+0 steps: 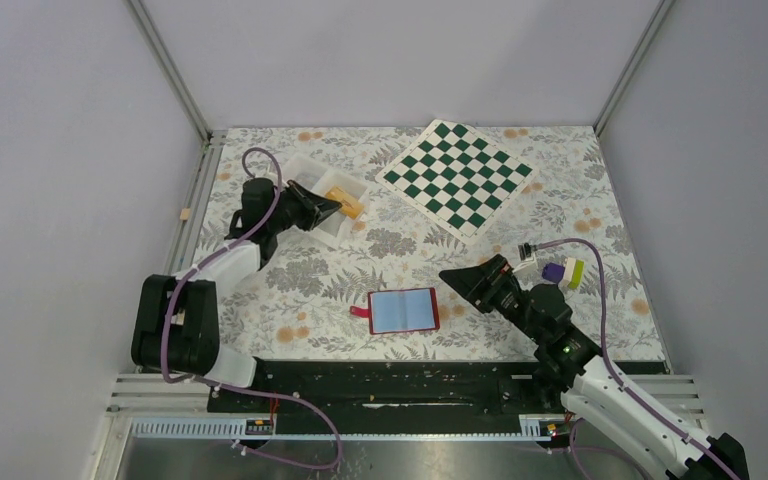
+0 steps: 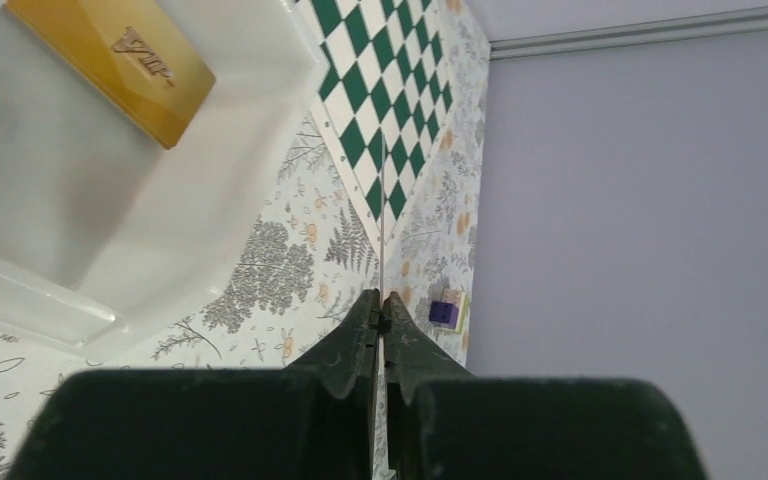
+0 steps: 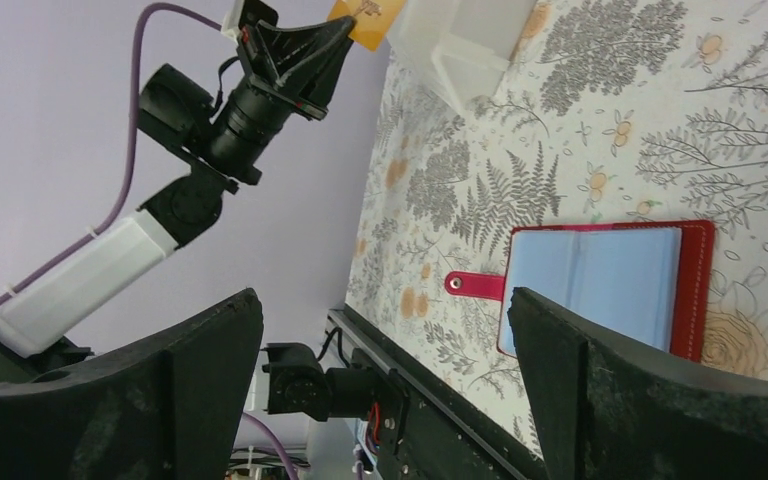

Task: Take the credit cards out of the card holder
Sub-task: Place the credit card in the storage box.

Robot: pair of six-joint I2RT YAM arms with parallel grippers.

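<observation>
The card holder [image 1: 403, 310] lies open on the floral mat near the front, pale blue inside up, its red tab [image 1: 360, 311] pointing left. In the right wrist view the card holder [image 3: 600, 280] shows no card in it. My right gripper [image 1: 465, 278] [image 3: 385, 300] hangs open just right of it, holding nothing. My left gripper [image 1: 338, 207] [image 2: 381, 298] is over the white tray [image 1: 312, 178], shut on a credit card [image 2: 382, 240] seen edge-on as a thin pale line; its orange face [image 3: 368, 18] sticks out past the tips. Another orange credit card [image 2: 110, 55] lies flat in the tray.
A green-and-white chessboard [image 1: 457, 177] lies at the back right. A purple block and a green-white piece [image 1: 562, 271] sit near the right arm. The tray wall [image 2: 160, 230] lies well below the left fingers. A small wooden cube [image 1: 186, 214] rests off the mat, left.
</observation>
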